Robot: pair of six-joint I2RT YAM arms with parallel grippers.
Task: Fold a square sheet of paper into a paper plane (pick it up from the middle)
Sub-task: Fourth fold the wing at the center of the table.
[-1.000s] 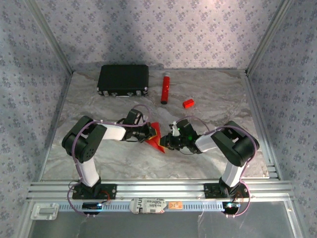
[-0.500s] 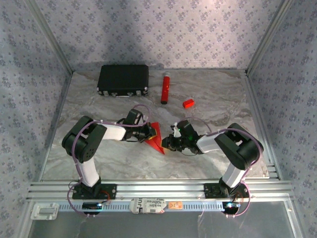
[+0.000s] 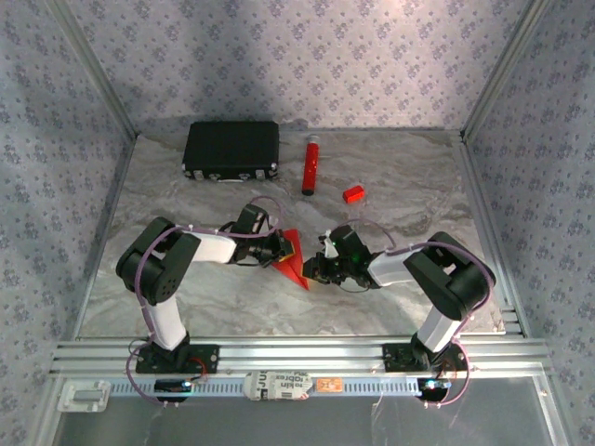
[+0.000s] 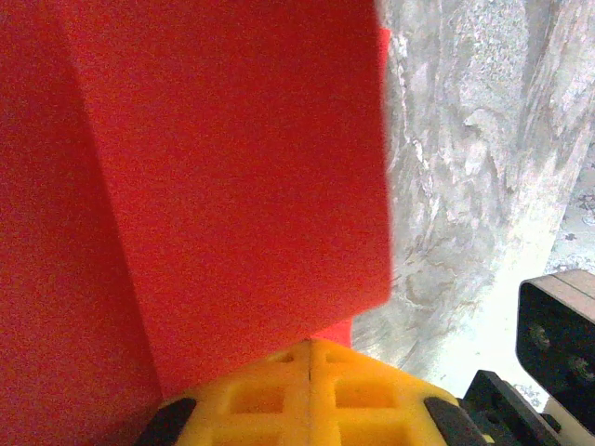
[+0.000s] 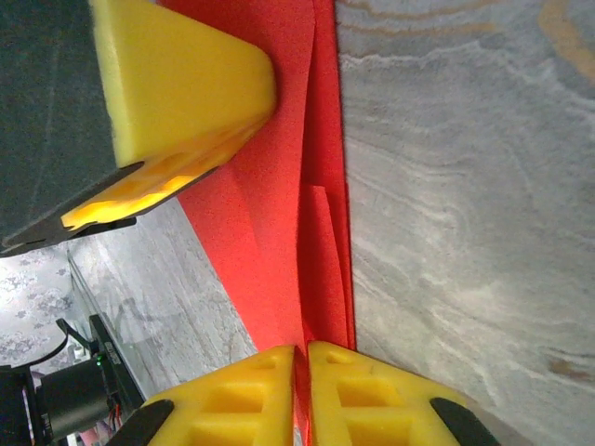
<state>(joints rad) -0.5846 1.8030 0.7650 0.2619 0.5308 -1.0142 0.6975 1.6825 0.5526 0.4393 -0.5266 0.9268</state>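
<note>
The square sheet of paper is folded into a narrow, pointed red paper plane (image 3: 294, 260) that sits low over the middle of the table between both grippers. My left gripper (image 3: 283, 249) is shut on its upper left part; in the left wrist view the red paper (image 4: 204, 186) runs out from the closed yellow fingertips (image 4: 310, 346). My right gripper (image 3: 312, 270) is slightly open at its lower right end, where the layered red folds (image 5: 288, 214) pass between its pads (image 5: 301, 353). The left gripper's yellow finger (image 5: 177, 84) presses the paper's far end in the right wrist view.
A black rectangular case (image 3: 231, 149) lies at the back left. A red tube (image 3: 310, 164) lies beside it, and a tiny red block (image 3: 352, 193) sits to its right. The marble tabletop (image 3: 418, 167) is fenced by patterned walls and metal rails.
The right arm's elbow has sunk slightly and its gripper has edged toward the front along the paper. The left arm and the paper have barely moved.
</note>
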